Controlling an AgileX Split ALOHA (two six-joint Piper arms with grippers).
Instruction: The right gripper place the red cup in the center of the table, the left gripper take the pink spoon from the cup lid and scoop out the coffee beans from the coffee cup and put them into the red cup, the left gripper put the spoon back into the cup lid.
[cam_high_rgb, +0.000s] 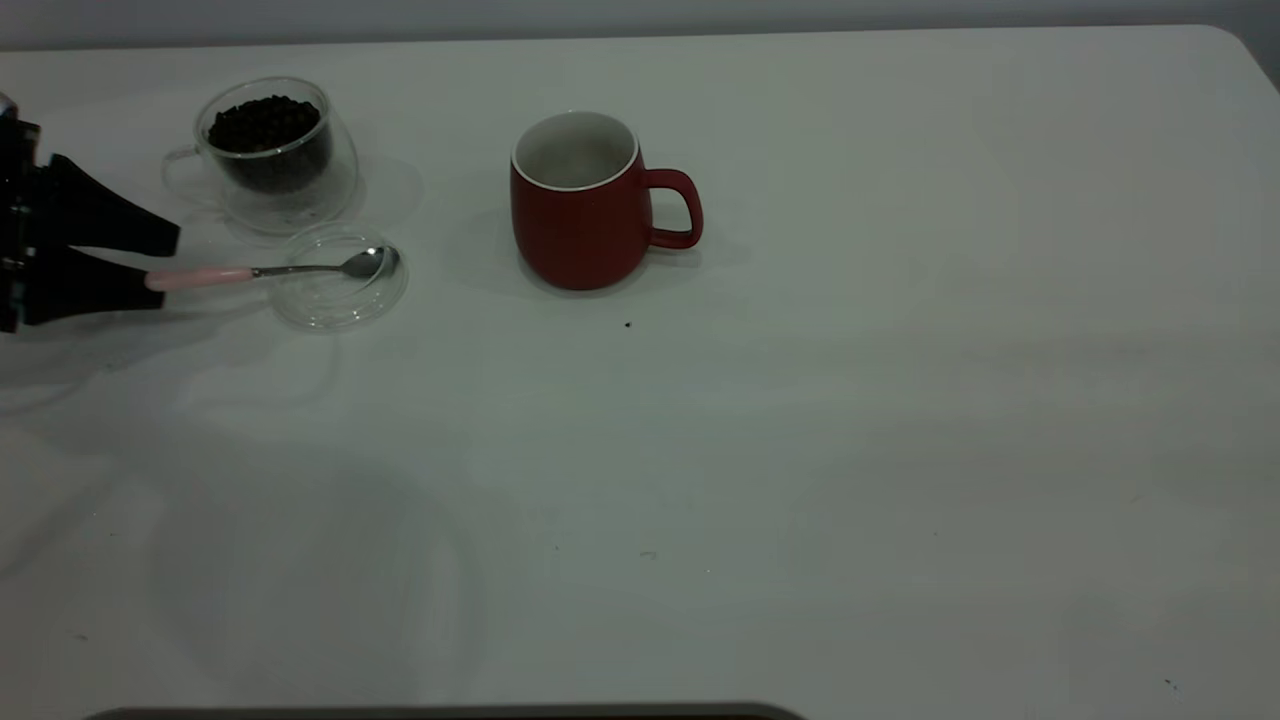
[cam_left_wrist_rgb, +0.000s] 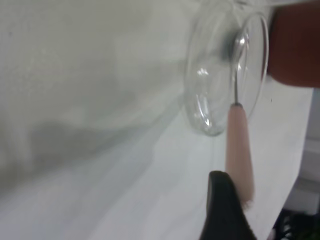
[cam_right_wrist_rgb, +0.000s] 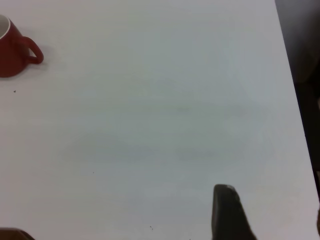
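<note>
The light over my surface (cam_high_rgb: 800, 450) is dim and soft with faint broad shadows, and my left wrist view is blurred, the cup lid (cam_left_wrist_rgb: 225, 75) out of focus.
</note>
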